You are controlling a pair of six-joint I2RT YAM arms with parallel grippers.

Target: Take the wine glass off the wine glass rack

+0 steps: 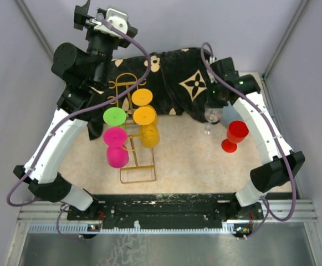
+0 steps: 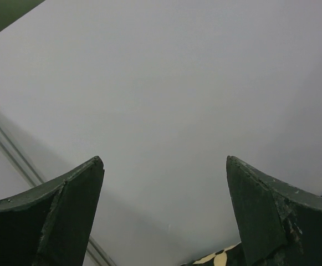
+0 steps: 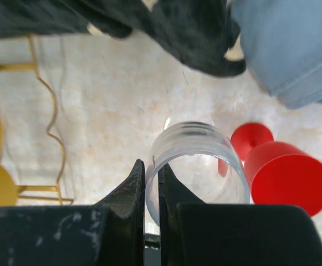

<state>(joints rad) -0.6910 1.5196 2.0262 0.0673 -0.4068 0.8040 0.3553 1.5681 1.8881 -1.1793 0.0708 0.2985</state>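
The gold wire wine glass rack (image 1: 137, 166) lies at the middle left of the table, and its wavy rail (image 3: 52, 127) shows in the right wrist view. On it hang a pink (image 1: 116, 147), a green (image 1: 115, 116) and two orange wine glasses (image 1: 144, 116). My right gripper (image 3: 151, 169) is shut on the rim of a clear wine glass (image 3: 197, 160), one finger inside the bowl and one outside. That glass (image 1: 209, 117) is upright, to the right of the rack and apart from it. My left gripper (image 2: 163, 166) is open and empty, raised at the back left (image 1: 86, 16) facing the wall.
A red wine glass (image 1: 236, 134) stands just right of the clear one (image 3: 282, 174). A black floral cloth (image 1: 177, 83) covers the back of the table, with a blue-grey cloth (image 3: 288, 44) at its right end. Grey walls enclose three sides.
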